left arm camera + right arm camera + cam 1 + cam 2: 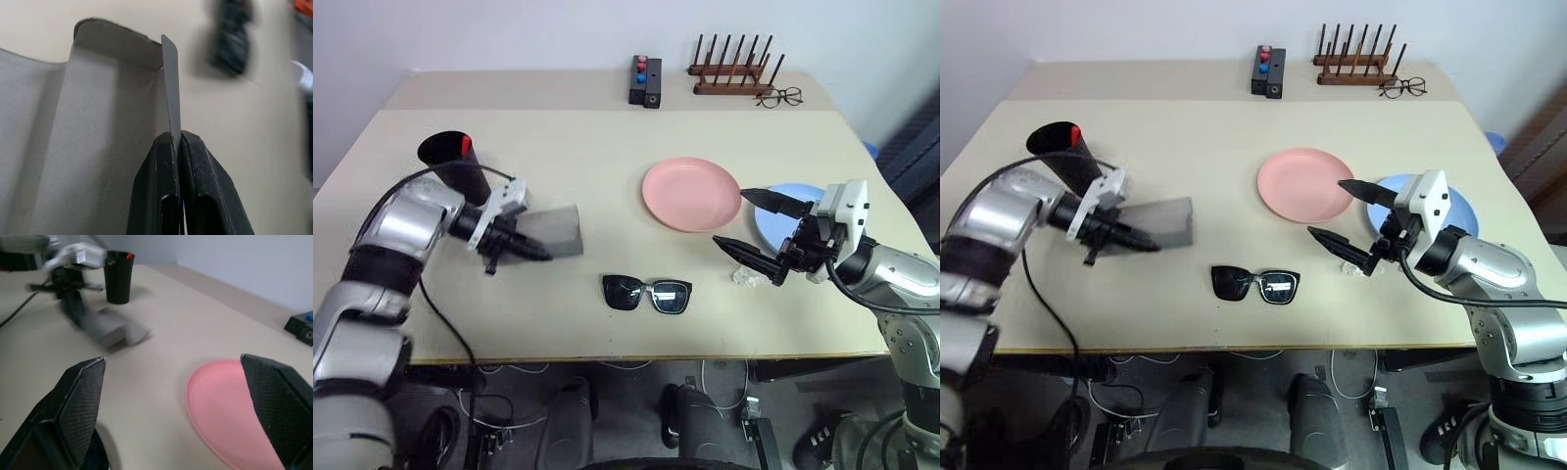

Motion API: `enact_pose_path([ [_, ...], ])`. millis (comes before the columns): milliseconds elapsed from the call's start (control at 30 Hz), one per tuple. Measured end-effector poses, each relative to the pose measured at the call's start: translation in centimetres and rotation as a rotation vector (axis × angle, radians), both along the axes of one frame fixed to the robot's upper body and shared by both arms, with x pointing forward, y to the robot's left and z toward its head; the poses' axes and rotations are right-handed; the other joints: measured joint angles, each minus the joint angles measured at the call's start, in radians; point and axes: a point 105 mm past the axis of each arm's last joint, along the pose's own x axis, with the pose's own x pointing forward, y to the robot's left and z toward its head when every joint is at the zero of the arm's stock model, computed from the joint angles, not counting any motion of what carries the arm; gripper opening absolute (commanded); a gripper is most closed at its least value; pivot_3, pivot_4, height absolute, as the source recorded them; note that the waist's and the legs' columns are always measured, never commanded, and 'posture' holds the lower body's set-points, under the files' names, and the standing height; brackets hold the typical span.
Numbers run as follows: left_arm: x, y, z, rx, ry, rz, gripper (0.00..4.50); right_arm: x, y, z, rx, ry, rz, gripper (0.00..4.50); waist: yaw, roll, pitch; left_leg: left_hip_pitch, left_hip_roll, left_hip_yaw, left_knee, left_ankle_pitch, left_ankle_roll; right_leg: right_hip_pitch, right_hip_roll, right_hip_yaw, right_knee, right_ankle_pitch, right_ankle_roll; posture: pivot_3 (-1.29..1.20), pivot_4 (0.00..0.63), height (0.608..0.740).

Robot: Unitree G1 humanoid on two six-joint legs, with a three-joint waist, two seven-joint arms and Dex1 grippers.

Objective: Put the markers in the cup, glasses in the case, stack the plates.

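Marker [465, 146] sits in the cup [450, 162], upper left; left gripper [521, 247] pinches the case [553, 231] flap, right gripper [752, 227] gapes empty. Glasses [646, 293] and plates [691, 193] wait.

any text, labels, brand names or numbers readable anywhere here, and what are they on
None can be read.
Matte grey glasses case: plain, no print visible.
Tall black plastic cup: no label visible.
Small black box with red and blue knobs: any marking too small to tell.
Black-framed sunglasses: no brand visible.
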Motion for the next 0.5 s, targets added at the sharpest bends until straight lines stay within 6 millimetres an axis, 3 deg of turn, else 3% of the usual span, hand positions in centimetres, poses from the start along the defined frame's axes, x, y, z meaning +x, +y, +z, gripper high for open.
enact_pose_path([
  [233,-4.2,-1.7,-1.3,0.006,0.043,-0.086,0.07,0.1,0.0,-0.1,0.003,0.0,0.004,4.5,0.008,0.0,0.0,0.0,0.0,0.0,0.0,0.0,0.0,0.0,0.0,0.0,-0.001,0.0,0.0,0.0,0.15,0.74],
  [500,-5.4,-2.8,-2.9,0.014,0.028,-0.031,0.07,0.1,-0.1,-0.1,0.002,-0.003,0.005,4.5,0.009,0.001,0.0,0.0,0.0,0.0,0.0,0.0,0.0,0.0,0.0,0.0,-0.001,-0.001,0.001,0.0,0.15,0.74],
])
